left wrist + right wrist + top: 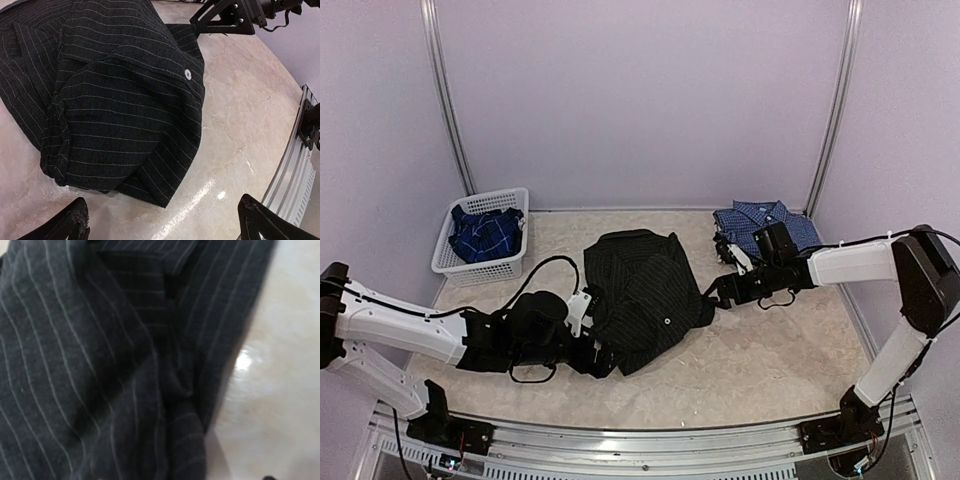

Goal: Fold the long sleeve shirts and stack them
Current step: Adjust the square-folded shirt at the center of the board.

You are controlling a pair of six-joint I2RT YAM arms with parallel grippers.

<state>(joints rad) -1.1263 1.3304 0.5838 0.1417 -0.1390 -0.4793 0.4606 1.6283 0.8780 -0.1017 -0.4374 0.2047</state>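
The black pinstriped shirt (642, 290) lies loosely folded mid-table; it also shows in the left wrist view (115, 95). My left gripper (597, 357) sits at its near corner, jaws wide open and empty (167, 227), the corner just ahead of the fingertips (75, 225). My right gripper (713, 296) is at the shirt's right edge. There the cloth (100, 365) bunches close to the camera and hides the fingers, which are still well open but closing. The blue-and-white checked shirt (765, 225) lies folded at the back right. The darker blue plaid shirt (485, 235) sits crumpled in the basket.
The white lattice basket (448, 258) stands at the back left. Purple walls close in the back and sides. A metal rail (295, 165) runs along the near table edge. Bare marble tabletop (780, 350) lies to the right and in front of the black shirt.
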